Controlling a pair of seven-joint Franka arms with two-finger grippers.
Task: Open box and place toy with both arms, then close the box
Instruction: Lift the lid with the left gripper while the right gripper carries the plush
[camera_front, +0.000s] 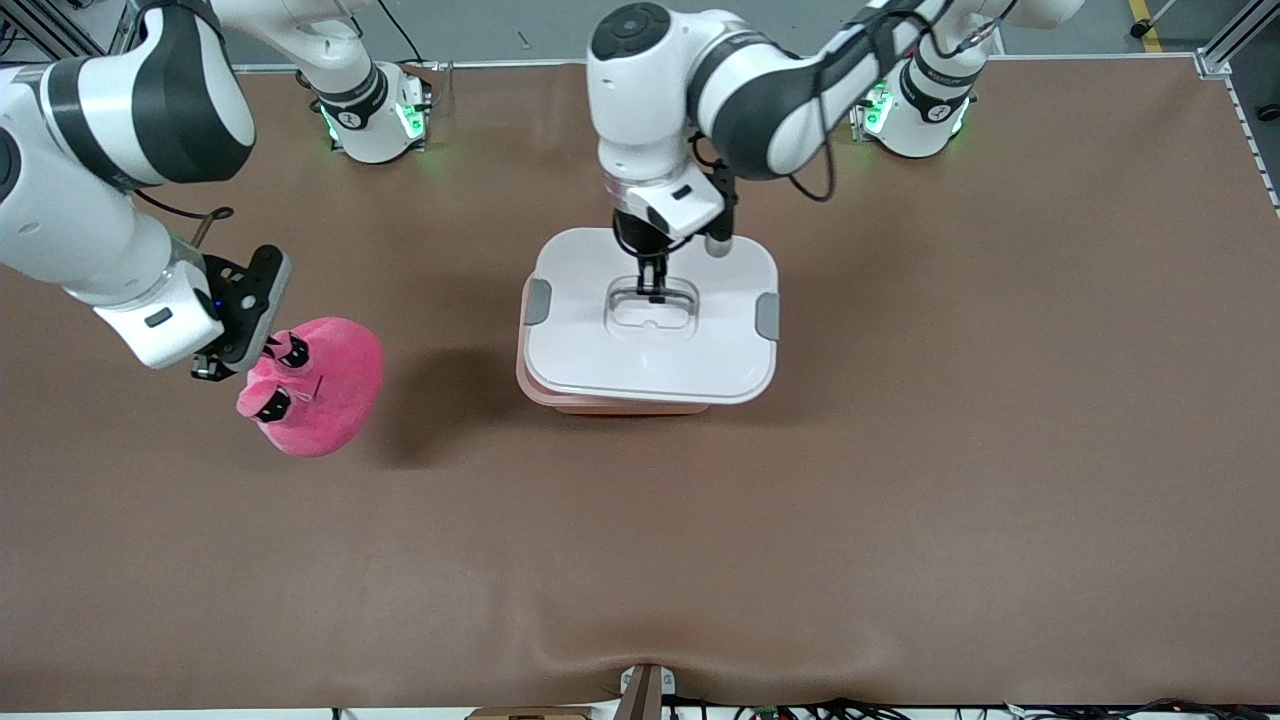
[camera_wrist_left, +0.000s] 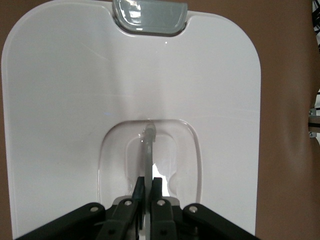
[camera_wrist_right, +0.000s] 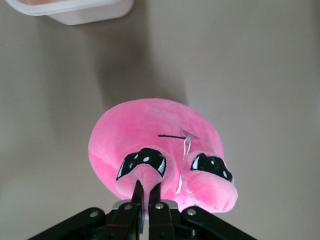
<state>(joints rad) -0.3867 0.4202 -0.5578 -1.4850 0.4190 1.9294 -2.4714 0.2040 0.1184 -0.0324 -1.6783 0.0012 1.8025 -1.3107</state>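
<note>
Toy (camera_front: 322, 388): hot-pink plush blob, toward the right arm's end of the surface, nearer to the front camera than the box; seems raised off the surface, with a shadow cast beside it.
Right claw (camera_front: 262, 352): clenched on a small flap of the toy by one eye, pinch plain in the right wrist view (camera_wrist_right: 144, 187); toy hangs tilted from that one point.
Surface (camera_front: 900, 480): brown cover, bare around both things.
Box (camera_front: 650, 325): translucent pink tub under a white lid, mid-surface, well apart from the toy.
Lid (camera_front: 600, 345): held up off the tub, slightly askew with the pink rim showing along the nearer edge.
Grey clips (camera_front: 538, 301): one at each short end of the lid; not latched.
Handle (camera_front: 653, 297): clear bar across the lid's recess.
Left claw (camera_front: 652, 289): down in the recess, clenched on the handle, fingers (camera_wrist_left: 138, 192) tight on either side of the bar.
Step in hand: opening the box, with the toy already gripped and waiting.
Next move calls for: moving the lifted lid aside from the tub, then carrying the toy over the open tub; thin pinch on the plush may slip.
</note>
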